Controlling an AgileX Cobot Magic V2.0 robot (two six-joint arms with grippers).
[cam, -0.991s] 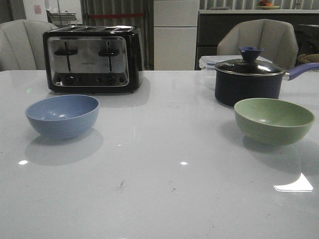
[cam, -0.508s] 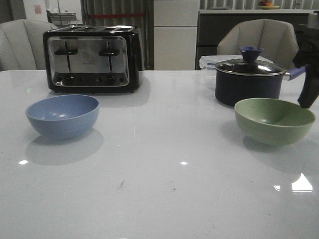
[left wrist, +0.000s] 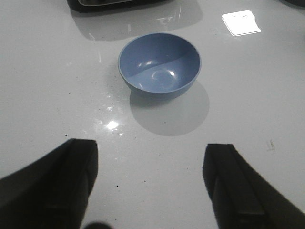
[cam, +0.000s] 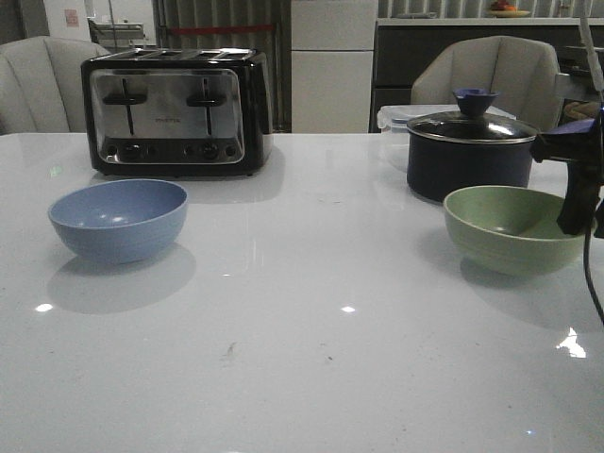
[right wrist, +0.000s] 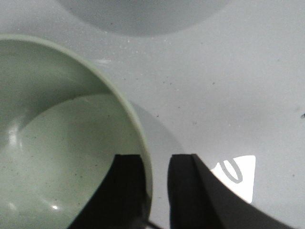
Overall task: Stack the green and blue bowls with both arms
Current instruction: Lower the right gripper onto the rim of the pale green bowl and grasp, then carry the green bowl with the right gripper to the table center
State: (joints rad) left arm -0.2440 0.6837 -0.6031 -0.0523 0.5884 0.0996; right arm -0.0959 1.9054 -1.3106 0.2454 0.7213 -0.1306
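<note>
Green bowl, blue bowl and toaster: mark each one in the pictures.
green bowl (cam: 510,226): front view, on its inner wall below the near rim.
blue bowl (left wrist: 159,64): left wrist view, inside the hollow.
toaster (cam: 175,109): front view, on the chrome front panel between the two levers.

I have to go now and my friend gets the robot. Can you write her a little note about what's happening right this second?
Right gripper: fingers straddle the green bowl's rim, one inside, one outside, a small gap between them; not clamped yet.
Left gripper: open, holding nothing, facing the blue bowl but not touching it.
Both bowls sit apart on the table, blue on the left, green on the right near the saucepan.
Done: nothing stacked.
Left: grip, lift, stack.
</note>
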